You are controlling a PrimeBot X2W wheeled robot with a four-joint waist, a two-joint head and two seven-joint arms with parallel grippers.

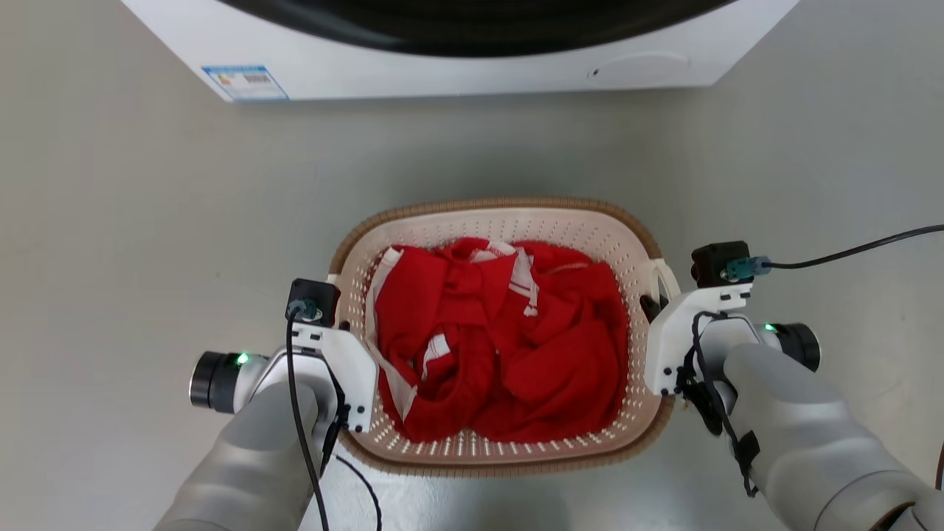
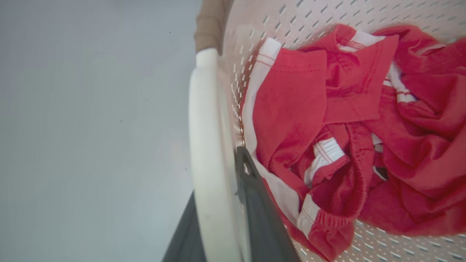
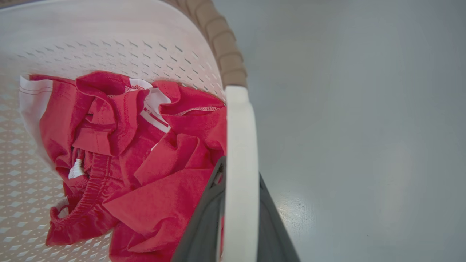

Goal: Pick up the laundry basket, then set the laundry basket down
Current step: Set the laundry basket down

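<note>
The laundry basket, cream perforated plastic with a brown woven-look rim, sits between my two arms and holds red clothes with white trim. My left gripper is shut on the basket's white left handle, with one dark finger inside the wall and the other outside. My right gripper is shut on the white right handle in the same way, its fingers straddling the bar. I cannot tell whether the basket rests on the floor or hangs just above it.
A white washing machine with a dark round door stands straight ahead, a short gap beyond the basket's far rim. Grey floor spreads to both sides. A black cable runs off to the right from my right wrist.
</note>
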